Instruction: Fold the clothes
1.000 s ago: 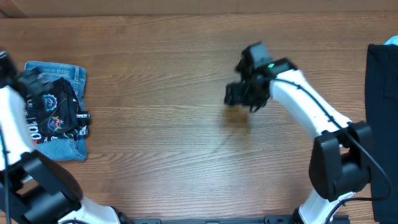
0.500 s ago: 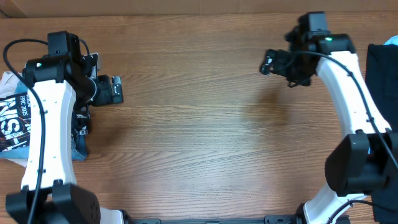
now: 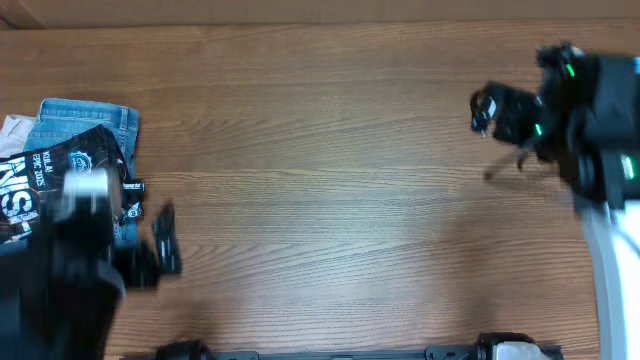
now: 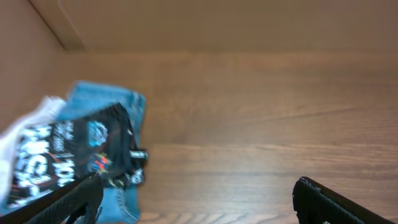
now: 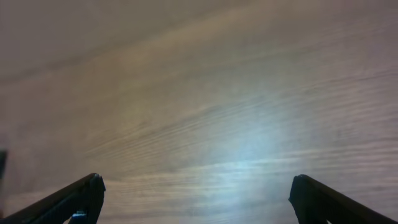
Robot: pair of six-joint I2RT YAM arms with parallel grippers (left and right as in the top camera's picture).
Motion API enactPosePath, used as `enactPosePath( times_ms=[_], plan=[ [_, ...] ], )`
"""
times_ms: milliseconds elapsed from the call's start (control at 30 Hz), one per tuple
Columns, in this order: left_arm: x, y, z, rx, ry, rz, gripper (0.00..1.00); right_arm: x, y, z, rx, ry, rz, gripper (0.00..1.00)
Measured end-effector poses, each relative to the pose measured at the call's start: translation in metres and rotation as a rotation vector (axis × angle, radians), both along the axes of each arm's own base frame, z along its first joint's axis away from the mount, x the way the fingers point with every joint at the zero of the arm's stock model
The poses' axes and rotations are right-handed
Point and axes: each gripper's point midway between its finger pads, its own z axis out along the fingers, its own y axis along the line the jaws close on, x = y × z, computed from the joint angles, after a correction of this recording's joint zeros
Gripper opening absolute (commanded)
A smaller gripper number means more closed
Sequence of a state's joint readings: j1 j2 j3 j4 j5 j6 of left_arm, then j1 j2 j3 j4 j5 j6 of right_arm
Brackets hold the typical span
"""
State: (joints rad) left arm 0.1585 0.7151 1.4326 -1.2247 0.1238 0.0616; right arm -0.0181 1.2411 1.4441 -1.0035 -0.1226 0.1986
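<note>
**Now the black shirt lies on the blue jeans**

The black jersey sits at the far left side of the wooden table. It is bunched into a small heap, on top of the light blue jeans. A bit of white cloth peeks out beside it at the edge.

The jersey is thin and dark. It has big white letters on it, but they are cut off and blurry, so the word cannot be read. Next to them is a line of tiny white writing, too small to read. A little round badge and a small red mark show too.

The left gripper hangs near the jersey with its fingers spread wide, grasping nothing. The right gripper is far away over bare wood, also spread wide with nothing in it.
</note>
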Motion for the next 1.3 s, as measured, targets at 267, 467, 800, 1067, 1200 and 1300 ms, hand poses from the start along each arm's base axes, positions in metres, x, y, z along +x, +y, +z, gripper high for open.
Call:
enactPosePath(
  times_ms=[267,467,800,1067,1200,1300],
  plan=[
    [-0.071,-0.011,0.0,0.048,-0.18,-0.009,1.0,-0.088,-0.015,-0.015,-0.039,-0.147,-0.094,1.0],
    [-0.081,-0.014,-0.002,0.049,-0.204,-0.015,1.0,-0.138,-0.02,-0.004,-0.052,-0.227,-0.13,1.0],
    [-0.091,-0.016,-0.033,0.026,-0.072,-0.017,1.0,-0.158,-0.022,-0.035,-0.063,-0.087,-0.139,1.0],
    [-0.109,-0.019,-0.065,0.001,0.077,-0.017,1.0,-0.157,-0.024,-0.034,-0.071,-0.094,-0.146,1.0],
    [-0.116,-0.02,-0.076,-0.008,0.132,-0.018,1.0,-0.137,-0.023,-0.018,-0.075,-0.23,-0.13,1.0],
    [-0.119,-0.02,-0.08,-0.011,0.149,-0.018,1.0,-0.125,-0.016,-0.012,-0.08,-0.376,-0.083,1.0]
  ],
)
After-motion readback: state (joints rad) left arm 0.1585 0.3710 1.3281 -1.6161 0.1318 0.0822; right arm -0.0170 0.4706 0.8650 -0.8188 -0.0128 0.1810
